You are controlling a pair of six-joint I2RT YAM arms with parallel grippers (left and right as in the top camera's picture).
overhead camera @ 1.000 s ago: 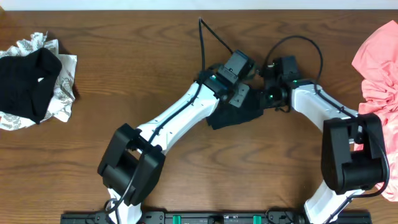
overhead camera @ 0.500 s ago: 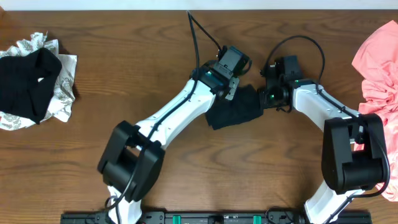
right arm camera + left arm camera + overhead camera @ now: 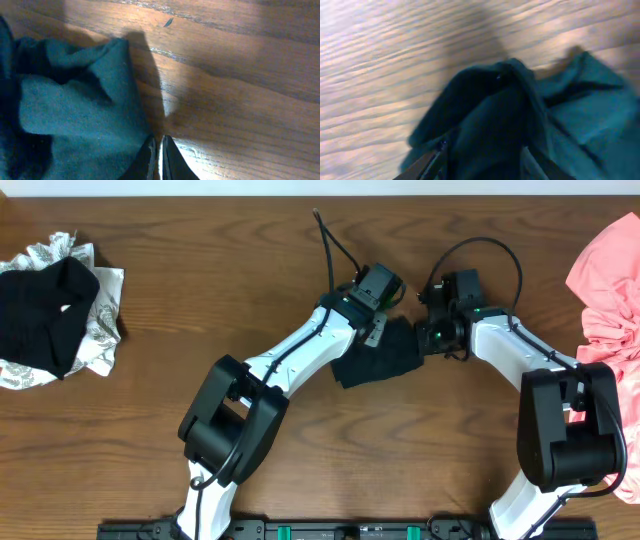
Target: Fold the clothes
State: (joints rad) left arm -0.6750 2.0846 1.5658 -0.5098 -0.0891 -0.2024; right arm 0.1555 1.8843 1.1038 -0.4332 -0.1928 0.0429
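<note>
1. The black shirt (image 3: 375, 362) lies crumpled into a small bundle at the middle of the counter (image 3: 200, 260), right between the two arms.
2. Its long axis runs slantwise, from the near-left up to the far-right, where a corner points at the right pincer (image 3: 432, 338).
3. The left pincer (image 3: 378, 330) sits over the bundle's far edge. In its wrist view the fingers (image 3: 427, 164) stand apart with a hump of cloth rising between them. I cannot tell from here whether it is nipping that hump or has let it go.
4. The right pincer is clenched, tips pressed together and down by the counter. The shirt's edge runs up to its left finger, but I cannot see whether any hem is caught.
5. Both arms are about equally near. The left is on the cloth and the right is at its corner.
6. To my eye the shirt is nowhere near folded. It wants spreading flat first, probably pulled apart along that slanted axis.
7. There is bare wood on all sides for that. The black garment (image 3: 45, 310) on the white-grey patterned piece (image 3: 100, 340) lies well off to the left. The salmon-pink tee (image 3: 605, 285) lies well off at the right edge.
</note>
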